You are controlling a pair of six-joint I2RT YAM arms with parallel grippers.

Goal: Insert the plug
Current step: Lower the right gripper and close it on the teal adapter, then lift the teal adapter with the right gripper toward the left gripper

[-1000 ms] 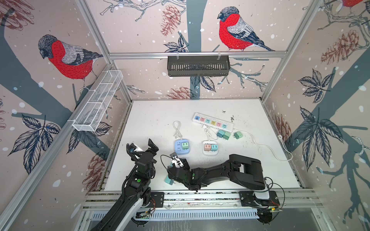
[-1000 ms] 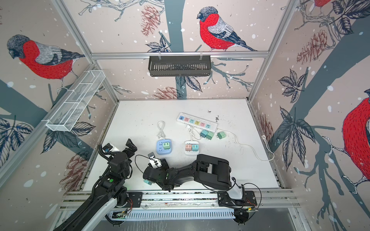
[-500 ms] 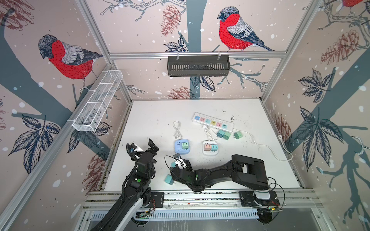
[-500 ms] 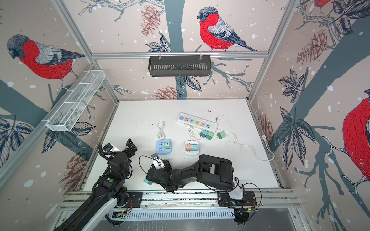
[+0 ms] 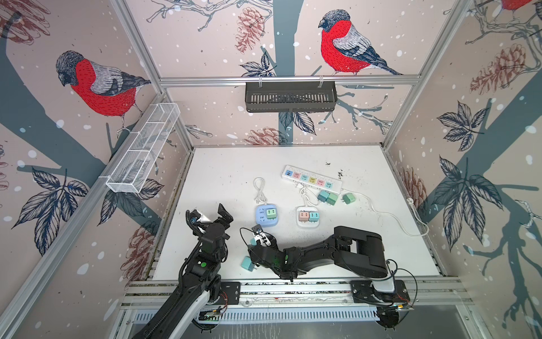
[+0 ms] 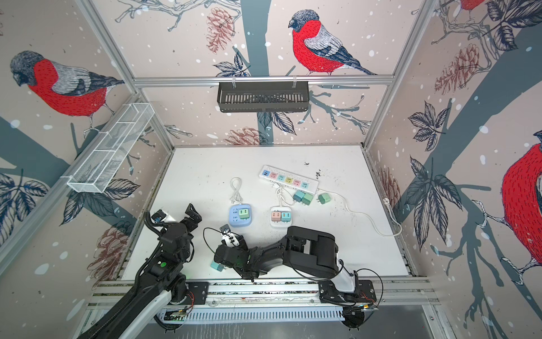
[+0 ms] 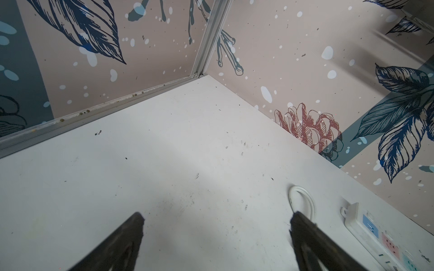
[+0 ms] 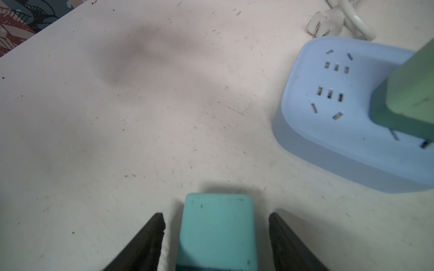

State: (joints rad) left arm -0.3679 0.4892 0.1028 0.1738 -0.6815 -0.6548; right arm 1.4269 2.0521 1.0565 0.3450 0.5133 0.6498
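Note:
A teal plug (image 8: 217, 232) lies on the white table between the fingers of my right gripper (image 8: 216, 214), with a gap on each side, so the gripper is open around it. In a top view this plug (image 5: 252, 241) peeks out beside the right gripper (image 5: 255, 239), just in front of the blue socket block (image 5: 261, 223). The block (image 8: 328, 140) has free slots on its near-left side and a green plug (image 8: 411, 89) seated in it. My left gripper (image 5: 209, 212) (image 7: 217, 214) hangs wide open over bare table at the left, holding nothing.
A second teal plug (image 5: 247, 262) lies by the right arm near the front edge. A white socket block (image 5: 307, 224) holds a pink and a teal plug. Behind it are a white power strip (image 5: 311, 179), its cord, and loose green plugs (image 5: 327, 197).
The right gripper's fingers have come closer together around the teal plug, and that arm has shifted slightly. The left arm has not moved.

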